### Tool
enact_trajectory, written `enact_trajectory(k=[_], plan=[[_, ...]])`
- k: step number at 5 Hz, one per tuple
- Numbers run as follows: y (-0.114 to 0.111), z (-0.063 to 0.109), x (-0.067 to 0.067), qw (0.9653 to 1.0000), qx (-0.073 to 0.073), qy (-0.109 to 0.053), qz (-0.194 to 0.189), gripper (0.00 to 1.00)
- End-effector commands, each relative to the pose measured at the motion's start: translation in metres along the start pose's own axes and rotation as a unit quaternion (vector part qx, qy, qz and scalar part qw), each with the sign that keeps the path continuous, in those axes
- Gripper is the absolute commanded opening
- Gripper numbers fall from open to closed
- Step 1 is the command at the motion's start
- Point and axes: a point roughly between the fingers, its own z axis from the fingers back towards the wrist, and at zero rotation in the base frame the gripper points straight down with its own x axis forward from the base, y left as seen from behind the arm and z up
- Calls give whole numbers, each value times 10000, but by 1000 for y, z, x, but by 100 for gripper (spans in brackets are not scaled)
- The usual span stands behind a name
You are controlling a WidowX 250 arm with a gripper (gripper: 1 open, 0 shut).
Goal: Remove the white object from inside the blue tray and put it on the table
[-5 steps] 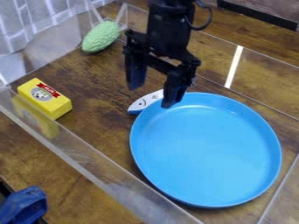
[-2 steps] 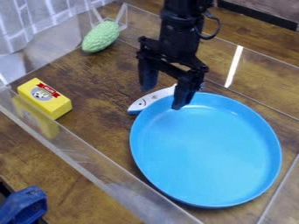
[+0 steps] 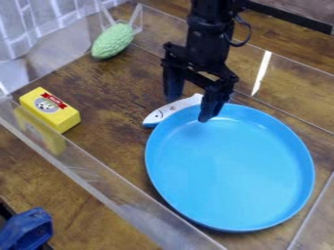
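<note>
White object [image 3: 166,111]: lies on the table [image 3: 98,127], touching or just overlapping the upper-left rim of the blue tray [image 3: 235,171]; whether any of it rests on the rim cannot be told. Pointed end with dark marks faces left, away from the tray. Its right end is hidden behind the gripper fingers.

Blue tray: nothing lies in its basin; it sits toward the table's right side.

Gripper [image 3: 190,101]: points straight down over the object's right end, fingers spread wide, holding nothing.

Yellow box [image 3: 47,109]: near the left edge. Green knobbly toy [image 3: 113,41]: toward the far edge, well apart from the tray.
</note>
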Motion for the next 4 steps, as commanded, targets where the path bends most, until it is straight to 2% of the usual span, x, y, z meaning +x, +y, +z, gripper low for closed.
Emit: enact_trajectory(k=[1, 4], plan=[[-4, 16, 13, 9993, 27, -353, -145, 100], [2, 6, 23, 9989, 54, -400, -246, 100]])
